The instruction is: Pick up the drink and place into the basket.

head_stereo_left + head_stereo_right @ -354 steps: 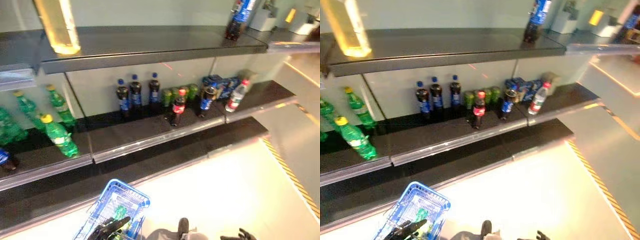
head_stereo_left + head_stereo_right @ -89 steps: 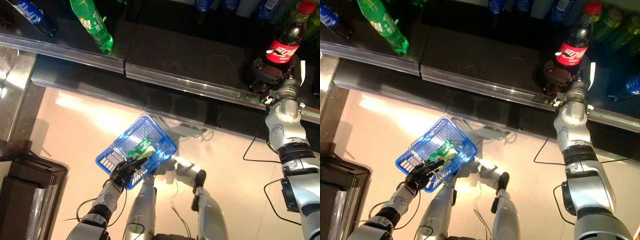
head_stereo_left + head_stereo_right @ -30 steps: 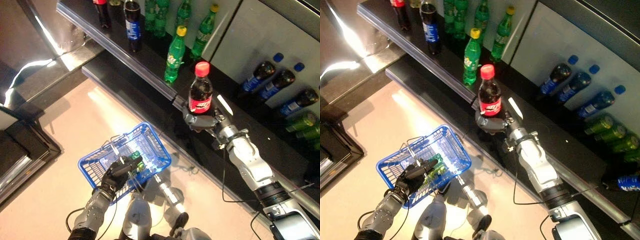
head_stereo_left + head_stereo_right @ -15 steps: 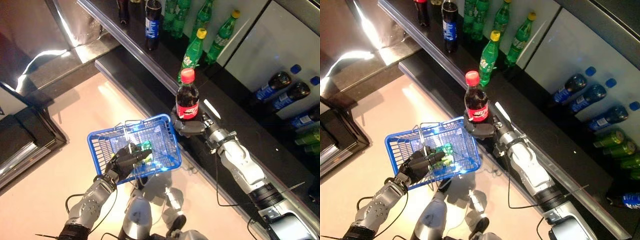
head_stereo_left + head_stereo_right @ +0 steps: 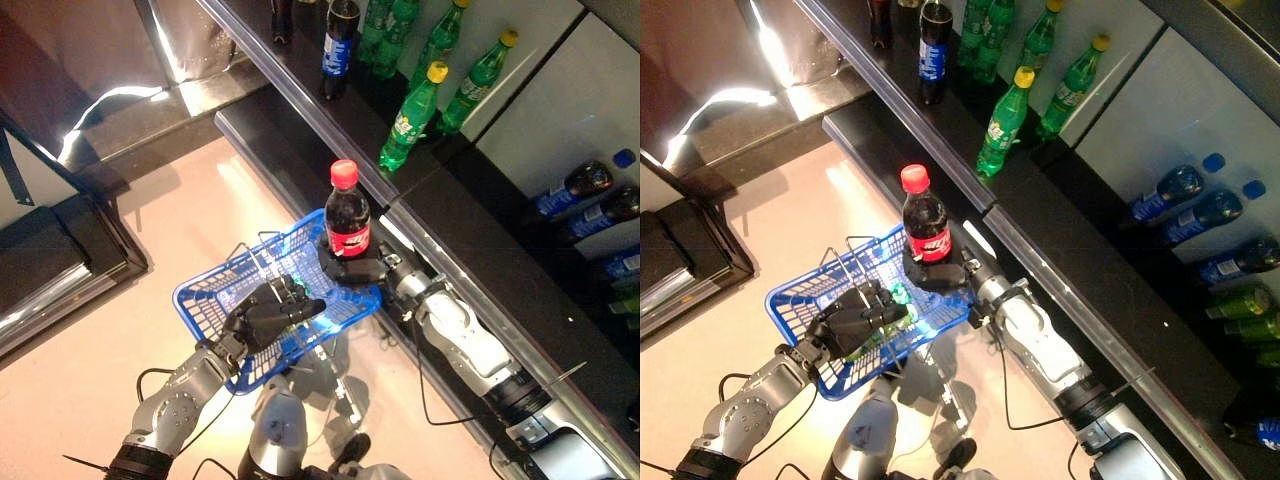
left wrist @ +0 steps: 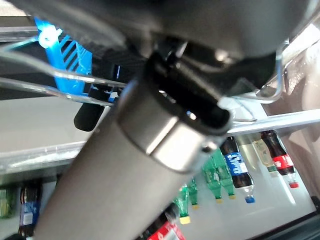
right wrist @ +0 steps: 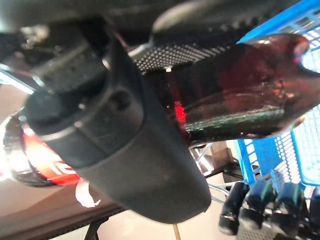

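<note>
The drink is a dark cola bottle (image 5: 347,216) with a red cap and red label. It stands upright in my right hand (image 5: 356,268), which is shut around its lower part. The bottle hangs over the far rim of the blue wire basket (image 5: 206,300). My left hand (image 5: 268,316) is shut on the basket's handle and holds the basket up off the floor. In the right wrist view the bottle (image 7: 235,105) lies past the thumb (image 7: 125,150), with the basket (image 7: 280,155) just beyond. Something green (image 5: 900,293) lies inside the basket.
A long dark shelf (image 5: 300,100) runs diagonally behind the basket. On it stand green bottles (image 5: 412,118) and a blue-labelled dark bottle (image 5: 338,35). More blue-capped bottles (image 5: 570,190) lie at the right. A dark low platform (image 5: 60,260) sits at the left on the pale floor.
My right hand has carried the cola bottle away from the shelf to the basket's far rim. The left hand has lifted the basket closer to it. The camera has shifted too.
</note>
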{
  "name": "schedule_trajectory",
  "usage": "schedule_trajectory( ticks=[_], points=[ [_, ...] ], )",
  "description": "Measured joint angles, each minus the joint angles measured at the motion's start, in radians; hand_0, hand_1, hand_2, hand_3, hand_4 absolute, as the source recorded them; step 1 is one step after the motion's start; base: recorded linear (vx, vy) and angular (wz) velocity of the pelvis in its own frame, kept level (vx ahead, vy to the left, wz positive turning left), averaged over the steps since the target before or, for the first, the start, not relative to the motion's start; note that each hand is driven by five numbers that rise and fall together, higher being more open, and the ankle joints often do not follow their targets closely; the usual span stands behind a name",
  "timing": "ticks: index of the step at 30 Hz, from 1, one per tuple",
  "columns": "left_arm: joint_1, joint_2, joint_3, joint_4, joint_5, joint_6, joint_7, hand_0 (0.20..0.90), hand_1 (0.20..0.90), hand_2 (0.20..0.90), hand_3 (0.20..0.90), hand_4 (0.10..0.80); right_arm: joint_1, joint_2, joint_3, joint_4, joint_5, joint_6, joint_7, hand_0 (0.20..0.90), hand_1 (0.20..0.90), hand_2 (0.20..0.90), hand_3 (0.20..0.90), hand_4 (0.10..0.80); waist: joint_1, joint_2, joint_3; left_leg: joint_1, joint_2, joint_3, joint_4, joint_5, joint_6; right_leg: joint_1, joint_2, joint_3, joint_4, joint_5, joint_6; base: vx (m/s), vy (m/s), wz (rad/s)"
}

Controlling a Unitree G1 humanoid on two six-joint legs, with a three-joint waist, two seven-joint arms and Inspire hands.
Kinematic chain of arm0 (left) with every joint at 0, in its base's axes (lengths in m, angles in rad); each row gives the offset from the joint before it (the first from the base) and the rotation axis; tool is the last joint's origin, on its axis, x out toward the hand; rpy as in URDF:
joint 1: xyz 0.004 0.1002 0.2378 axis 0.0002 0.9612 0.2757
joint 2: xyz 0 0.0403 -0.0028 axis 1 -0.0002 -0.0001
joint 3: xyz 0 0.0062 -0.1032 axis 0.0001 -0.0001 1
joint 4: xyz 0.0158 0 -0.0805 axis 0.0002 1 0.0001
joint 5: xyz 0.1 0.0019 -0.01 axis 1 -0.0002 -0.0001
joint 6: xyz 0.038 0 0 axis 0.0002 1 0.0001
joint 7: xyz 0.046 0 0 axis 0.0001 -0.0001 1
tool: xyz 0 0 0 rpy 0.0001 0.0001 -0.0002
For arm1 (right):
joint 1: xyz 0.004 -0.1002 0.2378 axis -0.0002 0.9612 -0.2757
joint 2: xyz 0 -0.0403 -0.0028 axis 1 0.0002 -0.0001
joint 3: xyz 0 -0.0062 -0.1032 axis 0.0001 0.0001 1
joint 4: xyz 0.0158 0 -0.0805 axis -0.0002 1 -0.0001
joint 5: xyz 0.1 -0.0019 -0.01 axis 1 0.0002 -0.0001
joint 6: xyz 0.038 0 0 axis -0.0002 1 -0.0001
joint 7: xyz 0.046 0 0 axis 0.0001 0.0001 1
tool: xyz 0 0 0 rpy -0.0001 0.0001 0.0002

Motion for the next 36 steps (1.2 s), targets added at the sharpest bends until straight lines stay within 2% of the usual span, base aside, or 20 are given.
schedule_trajectory(
  ticks=[13,19,25,36],
  points=[
    [0.001,0.066,-0.029,-0.091,-0.003,0.03,-0.054,0.3,0.3,0.3,0.2,0.1,0.0,-0.002,0.068,0.005,-0.014,0.001,0.018,0.3,0.3,0.3,0.2,0.1,0.018,-0.007,0.0,0.0,-0.003,-0.018,0.0,-0.001,-0.004,0.01,0.001,-0.001,0.0,-0.009,0.001,0.001,-0.006,0.03],
    [0.001,0.091,-0.03,-0.091,-0.002,0.05,-0.057,0.3,0.3,0.3,0.2,0.1,-0.002,-0.003,0.07,0.038,-0.092,0.001,0.01,0.3,0.3,0.3,0.2,0.1,0.031,-0.011,-0.002,-0.001,-0.005,-0.027,0.0,0.0,-0.006,0.015,0.002,-0.017,0.0,-0.011,0.002,-0.002,-0.006,0.03],
    [0.001,0.104,-0.059,-0.109,0.0,0.079,-0.122,0.3,0.3,0.3,0.2,0.1,-0.012,-0.005,0.123,0.14,-0.241,0.014,-0.036,0.3,0.3,0.3,0.2,0.1,0.063,-0.022,-0.009,-0.001,-0.01,-0.039,0.0,-0.002,-0.004,0.022,0.0,-0.026,0.0,-0.017,0.004,0.0,-0.007,0.06],
    [0.001,0.123,-0.063,-0.161,-0.001,0.085,-0.188,0.3,0.3,0.3,0.2,0.1,-0.012,-0.004,0.139,0.159,-0.292,0.065,-0.073,0.3,0.3,0.3,0.2,0.1,0.065,-0.023,-0.009,-0.002,-0.013,-0.041,0.001,-0.002,-0.003,0.022,-0.001,-0.027,0.0,-0.018,0.004,0.0,0.0,0.0]
  ],
)
